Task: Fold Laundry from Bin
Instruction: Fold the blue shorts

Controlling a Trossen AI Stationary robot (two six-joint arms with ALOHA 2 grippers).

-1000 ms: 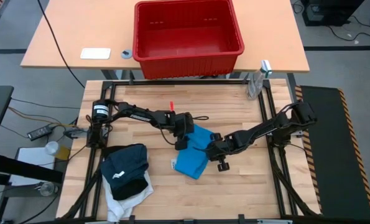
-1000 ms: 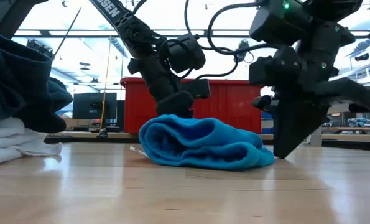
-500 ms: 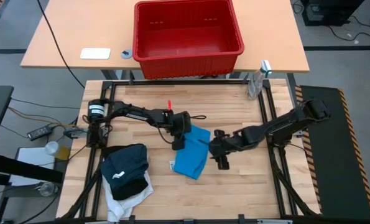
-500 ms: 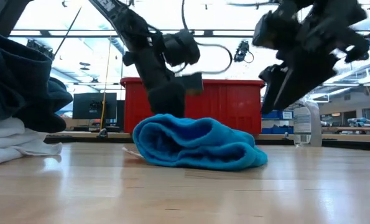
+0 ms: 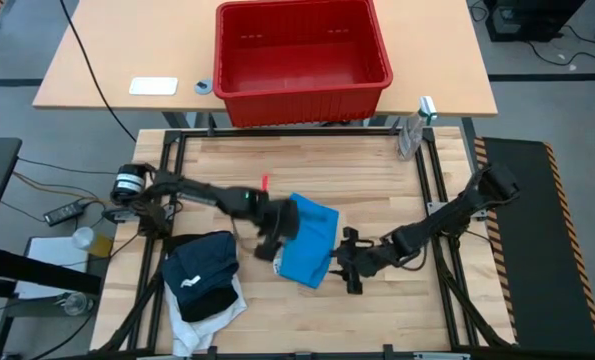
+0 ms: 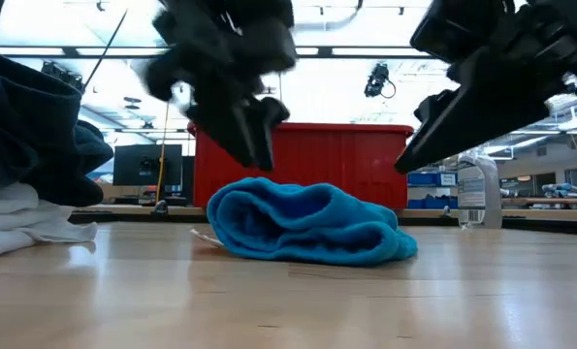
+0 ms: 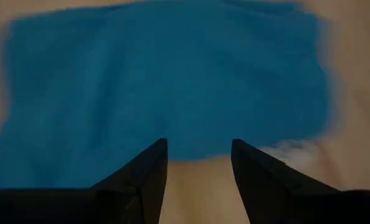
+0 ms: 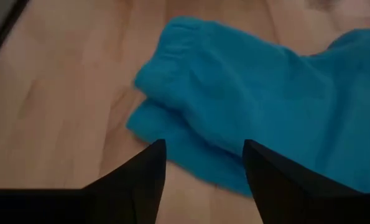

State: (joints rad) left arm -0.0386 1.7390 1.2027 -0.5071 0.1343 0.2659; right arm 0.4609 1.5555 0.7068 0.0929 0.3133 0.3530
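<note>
Tabletop [image 5: 377,180]: blue garment [image 5: 305,240] between open hands

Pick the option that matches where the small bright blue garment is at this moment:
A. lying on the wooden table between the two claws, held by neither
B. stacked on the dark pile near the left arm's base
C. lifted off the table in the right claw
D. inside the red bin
A: the bright blue garment lies folded on the table, with the left claw and the right claw open on either side of it.

spray bottle [image 5: 410,135], white card [image 5: 153,86], tape roll [image 5: 203,86]
</note>
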